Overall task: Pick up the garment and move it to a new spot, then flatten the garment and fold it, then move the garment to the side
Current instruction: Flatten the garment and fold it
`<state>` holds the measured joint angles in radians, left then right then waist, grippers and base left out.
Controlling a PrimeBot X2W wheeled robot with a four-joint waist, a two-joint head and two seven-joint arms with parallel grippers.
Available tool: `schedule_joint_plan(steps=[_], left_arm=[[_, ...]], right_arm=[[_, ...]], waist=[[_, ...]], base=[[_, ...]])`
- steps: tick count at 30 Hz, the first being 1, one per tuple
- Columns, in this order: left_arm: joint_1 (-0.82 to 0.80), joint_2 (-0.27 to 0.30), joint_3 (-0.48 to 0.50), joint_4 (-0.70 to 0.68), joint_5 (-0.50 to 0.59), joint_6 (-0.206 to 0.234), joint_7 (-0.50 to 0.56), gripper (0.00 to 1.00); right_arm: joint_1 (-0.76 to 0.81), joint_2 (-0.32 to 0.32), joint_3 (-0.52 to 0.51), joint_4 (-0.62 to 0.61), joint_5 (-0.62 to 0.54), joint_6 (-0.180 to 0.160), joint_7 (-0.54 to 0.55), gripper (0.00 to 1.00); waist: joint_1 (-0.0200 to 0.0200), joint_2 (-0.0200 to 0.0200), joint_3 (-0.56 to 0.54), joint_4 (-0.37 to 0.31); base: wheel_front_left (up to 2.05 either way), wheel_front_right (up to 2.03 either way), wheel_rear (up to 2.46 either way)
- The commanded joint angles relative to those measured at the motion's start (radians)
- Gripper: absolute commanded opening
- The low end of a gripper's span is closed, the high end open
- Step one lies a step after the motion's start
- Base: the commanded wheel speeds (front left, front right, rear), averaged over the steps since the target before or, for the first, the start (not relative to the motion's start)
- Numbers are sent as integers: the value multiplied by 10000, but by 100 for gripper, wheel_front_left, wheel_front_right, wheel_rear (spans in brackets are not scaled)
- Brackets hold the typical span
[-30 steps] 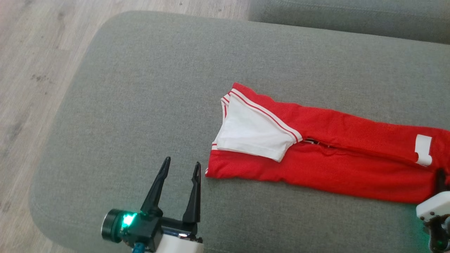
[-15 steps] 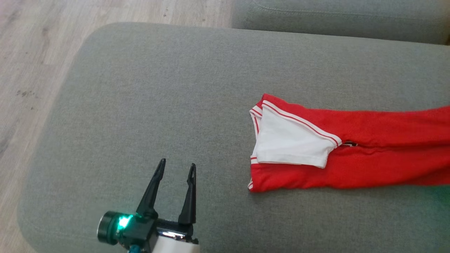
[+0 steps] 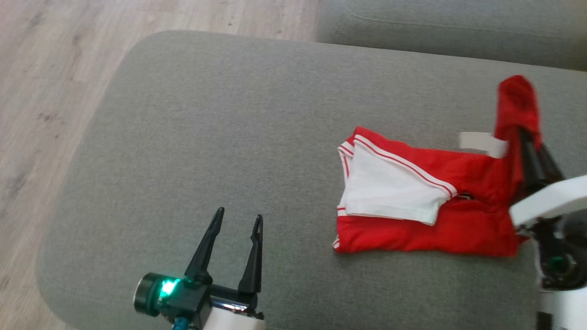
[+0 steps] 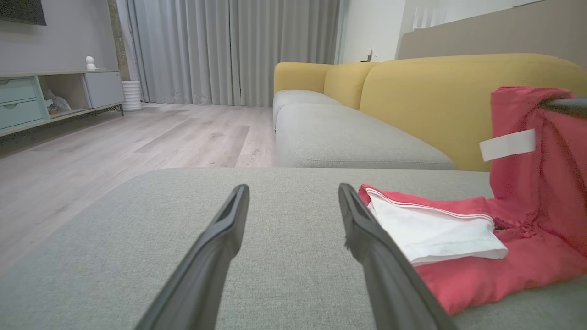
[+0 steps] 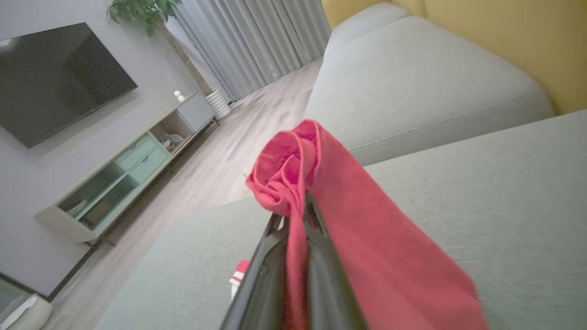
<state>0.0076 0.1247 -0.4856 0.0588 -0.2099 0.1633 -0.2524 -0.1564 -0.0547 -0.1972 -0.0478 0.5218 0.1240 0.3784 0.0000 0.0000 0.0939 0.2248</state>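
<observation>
Over the right part of the grey sofa cushion (image 3: 220,119), our right hand (image 3: 523,137) is pinched tight on one end of the red garment (image 3: 458,229). That end stands lifted above the seat, with a bunch of cloth rolled over the fingertips. The rest of the garment lies on the cushion, with a folded white sleeve (image 3: 390,195) on top and a white patch (image 3: 479,141) near the raised part. Our left hand (image 3: 239,213) hovers low over bare cushion, well apart from the cloth, fingers spread wide and holding nothing.

We judge the garment to be light, thin and wholly limp, since it sags straight down from the pinch rather than holding any shape. One pinch should carry it, but it will hang in a bunch and the stacked layers may slide apart. The knit looks smooth, so a shallow bite on a single edge could slip; we want several layers deep between the fingers. Nothing about it seems fragile. The coarse cushion weave will probably drag at it, so lifting is safer than pulling. For flattening, we would hold two corners or the striped hem, one in each hand.
</observation>
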Motion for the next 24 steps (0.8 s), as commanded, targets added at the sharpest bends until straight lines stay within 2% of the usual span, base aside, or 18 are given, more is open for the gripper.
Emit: schedule_joint_plan(steps=[1,4,10,14,15,16,17,20,24], left_arm=[[-290,-101,336,-268,113,-31,-93,100],[-311,-187,361,-217,147,-136,-93,100],[-369,-244,352,22,245,-418,-93,100],[-464,-209,477,81,342,-458,-93,100],[-482,-210,500,79,371,-462,-93,100],[-491,-213,516,78,396,-471,-93,100],[-491,-218,531,84,410,-481,-93,100],[-415,-234,601,101,437,-505,-93,100],[-249,-238,761,50,437,-449,-93,100]], right_arm=[[-466,-40,289,-335,70,67,-37,0],[-567,33,1042,192,521,67,-268,0],[-361,42,2999,1818,1400,67,-1428,0],[-317,43,4267,2890,1937,67,-2381,0],[-363,43,4560,3166,2116,67,-2639,24],[-436,43,4877,3394,2277,67,-2888,87],[-517,43,5115,3603,2472,67,-3176,100],[-920,44,5755,4003,3152,67,-4376,100],[-1086,44,5555,3851,2619,67,-5413,100]], waist=[[0,0,-1,98],[0,0,1,326],[0,0,-67,822],[0,0,-108,964],[0,0,-123,988],[0,0,-137,1005],[0,0,-151,1014],[0,0,-259,961],[0,0,-491,739]], base=[[0,0,0],[0,0,0],[0,0,0],[0,0,0],[0,0,0],[0,0,0],[0,0,0],[0,0,0],[0,0,0]])
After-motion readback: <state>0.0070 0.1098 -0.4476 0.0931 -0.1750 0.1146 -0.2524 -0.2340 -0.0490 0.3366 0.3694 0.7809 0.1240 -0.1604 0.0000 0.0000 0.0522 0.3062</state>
